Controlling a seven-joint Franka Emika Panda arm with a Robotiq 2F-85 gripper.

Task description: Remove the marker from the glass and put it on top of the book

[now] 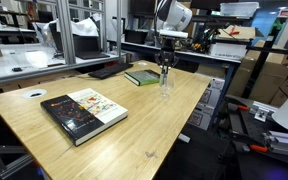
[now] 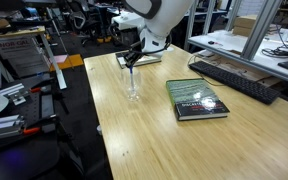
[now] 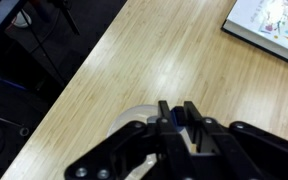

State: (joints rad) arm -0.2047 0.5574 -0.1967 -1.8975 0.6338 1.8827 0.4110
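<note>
The gripper (image 3: 178,118) is nearly closed, seemingly on the top of the marker (image 2: 132,76), which stands in the glass (image 1: 165,88) near the far edge of the table (image 1: 174,110); a straight upward lift is advised, so that the glass is not tipped

Landmark: glass (image 1: 165,88).
- Directly above glass: occupied by gripper (image 1: 166,66) and arm; vertical access blocked.
- Near glass, toward far end of table (image 1: 144,130) in an exterior view: green book (image 1: 141,76), flat and low; passable overhead.
- Well apart from glass, toward near end: large black-and-white book (image 1: 83,112), flat and low.
- Between glass and large book: bare wood, free passage.
- Glass stands apart from both books; side clearance all round.
- Keyboard (image 2: 234,78): on same table, along its edge, well apart from glass.
</note>
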